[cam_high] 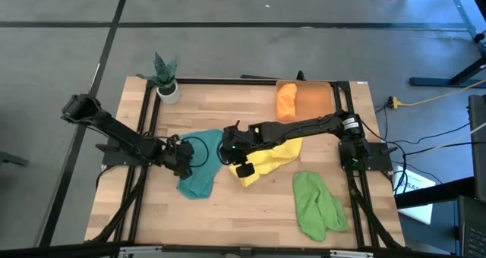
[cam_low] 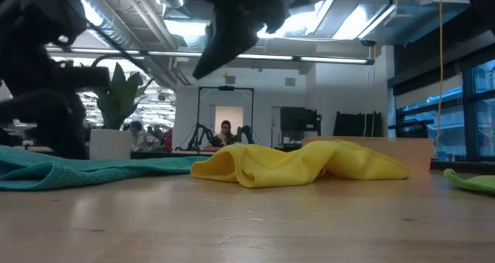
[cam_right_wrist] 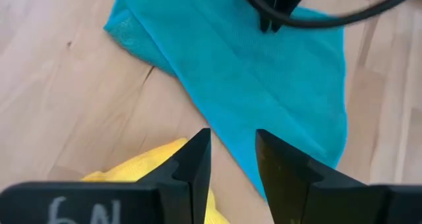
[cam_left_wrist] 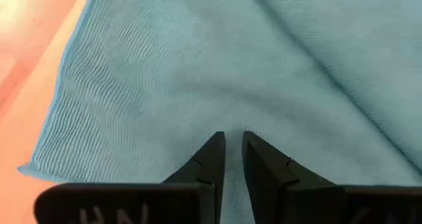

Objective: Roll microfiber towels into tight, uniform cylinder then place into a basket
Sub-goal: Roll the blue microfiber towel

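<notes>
Ribbed teal towel [cam_left_wrist: 198, 72] lies softly creased.

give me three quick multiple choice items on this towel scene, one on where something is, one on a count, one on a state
1. Where is the orange towel?
A. in the orange basket
B. under the plant pot
C. draped over the left arm

2. How many towels lie on the bare table?
A. one
B. three
C. five

3. How is the teal towel right now?
A. rolled into a tight cylinder
B. lying loose and unrolled
C. hanging in the air

Answers:
1 A, the high view shows it at the basket's left end.
2 B, teal, yellow towel and green towel lie on the wood.
3 B, it lies spread and rumpled, with the left gripper low over it and the right gripper open above its edge.
</notes>
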Robot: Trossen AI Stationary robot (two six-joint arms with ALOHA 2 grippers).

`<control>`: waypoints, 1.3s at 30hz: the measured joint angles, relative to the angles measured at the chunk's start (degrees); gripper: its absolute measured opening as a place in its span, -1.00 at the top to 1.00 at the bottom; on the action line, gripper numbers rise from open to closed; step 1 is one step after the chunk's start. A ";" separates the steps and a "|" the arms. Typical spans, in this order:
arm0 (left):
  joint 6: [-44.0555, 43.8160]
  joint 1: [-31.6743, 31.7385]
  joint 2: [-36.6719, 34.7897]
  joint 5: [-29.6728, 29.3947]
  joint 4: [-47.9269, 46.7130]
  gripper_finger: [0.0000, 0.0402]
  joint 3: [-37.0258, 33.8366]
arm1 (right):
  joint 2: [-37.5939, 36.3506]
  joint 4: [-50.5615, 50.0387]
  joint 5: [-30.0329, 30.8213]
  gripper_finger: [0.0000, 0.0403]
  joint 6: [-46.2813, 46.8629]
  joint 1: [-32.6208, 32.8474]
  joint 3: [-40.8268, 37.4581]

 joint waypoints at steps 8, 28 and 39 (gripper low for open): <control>1.45 -4.57 -0.02 -1.21 -15.35 0.77 11.13 | 0.50 11.89 1.63 0.40 -5.21 -0.94 -8.82; -8.10 -19.94 -0.09 -1.91 -17.50 0.77 16.60 | 3.90 15.05 6.27 0.40 20.14 -6.96 -12.44; -8.06 -19.91 -0.09 -1.36 -17.71 0.77 16.62 | 6.39 14.26 8.11 0.40 23.86 -8.33 -12.35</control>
